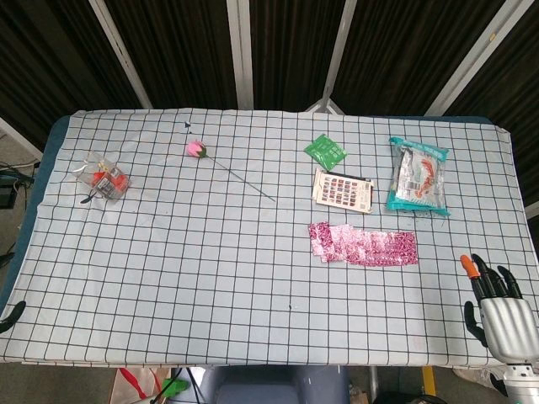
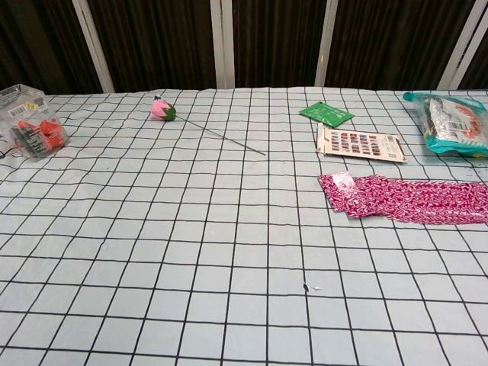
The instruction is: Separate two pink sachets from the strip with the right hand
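Observation:
The strip of pink sachets (image 1: 364, 244) lies flat on the checked cloth, right of centre; in the chest view the strip (image 2: 404, 198) runs off toward the right edge. My right hand (image 1: 493, 303) hovers at the table's near right corner, fingers spread and holding nothing, well below and to the right of the strip. The chest view does not show it. Only a dark tip of my left hand (image 1: 12, 315) shows at the near left edge of the table, too little to tell how it stands.
A card of coloured squares (image 1: 343, 189), a green packet (image 1: 324, 151) and a teal snack bag (image 1: 418, 177) lie behind the strip. A pink rose with a long stem (image 1: 197, 149) and a clear box (image 1: 103, 178) sit to the left.

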`<state>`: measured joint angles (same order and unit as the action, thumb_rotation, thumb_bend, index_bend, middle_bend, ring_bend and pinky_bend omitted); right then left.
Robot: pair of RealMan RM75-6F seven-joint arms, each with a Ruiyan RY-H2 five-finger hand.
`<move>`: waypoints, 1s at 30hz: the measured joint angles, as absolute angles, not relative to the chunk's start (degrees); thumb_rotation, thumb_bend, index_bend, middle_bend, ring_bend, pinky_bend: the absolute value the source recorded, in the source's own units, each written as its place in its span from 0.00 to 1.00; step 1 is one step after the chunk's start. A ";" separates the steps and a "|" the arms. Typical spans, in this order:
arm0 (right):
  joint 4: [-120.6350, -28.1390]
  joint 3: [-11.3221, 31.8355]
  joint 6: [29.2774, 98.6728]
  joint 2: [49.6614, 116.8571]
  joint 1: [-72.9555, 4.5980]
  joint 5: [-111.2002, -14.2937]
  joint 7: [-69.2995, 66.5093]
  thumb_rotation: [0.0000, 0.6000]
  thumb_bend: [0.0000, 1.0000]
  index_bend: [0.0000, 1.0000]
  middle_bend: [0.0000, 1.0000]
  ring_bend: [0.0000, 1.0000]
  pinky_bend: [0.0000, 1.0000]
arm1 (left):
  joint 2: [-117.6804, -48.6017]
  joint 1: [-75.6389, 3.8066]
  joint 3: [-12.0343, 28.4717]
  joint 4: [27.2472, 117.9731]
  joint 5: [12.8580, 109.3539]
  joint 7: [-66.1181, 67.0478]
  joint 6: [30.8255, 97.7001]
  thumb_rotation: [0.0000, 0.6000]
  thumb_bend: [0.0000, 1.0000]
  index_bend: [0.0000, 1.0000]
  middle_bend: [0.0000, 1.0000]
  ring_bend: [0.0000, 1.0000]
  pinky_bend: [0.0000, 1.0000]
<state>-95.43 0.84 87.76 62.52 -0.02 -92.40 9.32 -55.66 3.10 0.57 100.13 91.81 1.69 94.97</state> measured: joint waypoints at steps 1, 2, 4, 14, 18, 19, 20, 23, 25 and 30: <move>-95.65 0.87 86.99 62.48 -0.48 -92.43 9.61 1.00 0.64 0.00 0.10 0.22 0.17 | -55.65 3.07 0.53 100.12 91.83 1.67 94.89 1.00 0.38 0.18 0.05 0.00 0.12; -95.95 0.96 86.15 62.42 -1.04 -92.46 10.01 1.00 0.64 0.00 0.11 0.23 0.18 | -55.66 3.06 0.57 100.12 91.77 1.64 94.91 1.00 0.38 0.18 0.05 0.00 0.12; -96.88 1.41 83.97 62.32 -2.70 -92.43 11.41 1.00 0.64 0.00 0.11 0.23 0.18 | -55.66 3.04 0.63 100.10 91.56 1.56 94.86 1.00 0.38 0.18 0.05 0.00 0.12; -102.27 5.32 69.69 63.76 -12.09 -85.99 19.83 1.00 0.64 0.00 0.25 0.34 0.27 | -55.33 3.23 0.83 99.91 91.03 0.62 95.16 1.00 0.38 0.18 0.05 0.00 0.12; -102.80 7.34 64.18 66.88 -16.41 -80.31 24.13 1.00 0.64 0.00 0.36 0.43 0.31 | -55.35 3.02 0.98 99.80 90.71 0.54 94.77 1.00 0.38 0.18 0.05 0.00 0.12; -102.73 7.67 63.16 67.75 -17.33 -79.16 25.13 1.00 0.64 0.00 0.38 0.46 0.33 | -55.37 2.94 1.02 99.77 90.65 0.54 94.65 1.00 0.38 0.18 0.05 0.00 0.12; -102.59 7.96 62.24 68.67 -18.24 -78.07 26.12 1.00 0.64 0.01 0.40 0.47 0.35 | -55.39 2.89 1.07 99.75 90.58 0.56 94.60 1.00 0.38 0.18 0.05 0.00 0.12; -101.72 8.65 60.10 71.86 -20.77 -75.03 29.41 1.00 0.64 0.04 0.48 0.55 0.46 | -55.50 2.75 1.29 99.65 90.20 0.63 94.45 1.00 0.38 0.18 0.05 0.00 0.12; -100.98 8.92 59.13 74.03 -22.02 -73.42 31.38 1.00 0.64 0.05 0.55 0.61 0.54 | -55.59 2.63 1.38 99.59 89.94 0.75 94.18 1.00 0.38 0.18 0.05 0.00 0.12; -99.32 9.24 57.78 78.64 -24.54 -70.70 35.16 1.00 0.65 0.09 0.71 0.74 0.64 | -55.77 2.29 1.55 99.54 89.66 1.18 93.66 1.00 0.38 0.18 0.05 0.00 0.12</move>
<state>-99.32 9.24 57.78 78.64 -24.54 -70.70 35.16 -55.77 2.29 1.55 99.54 89.66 1.18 93.66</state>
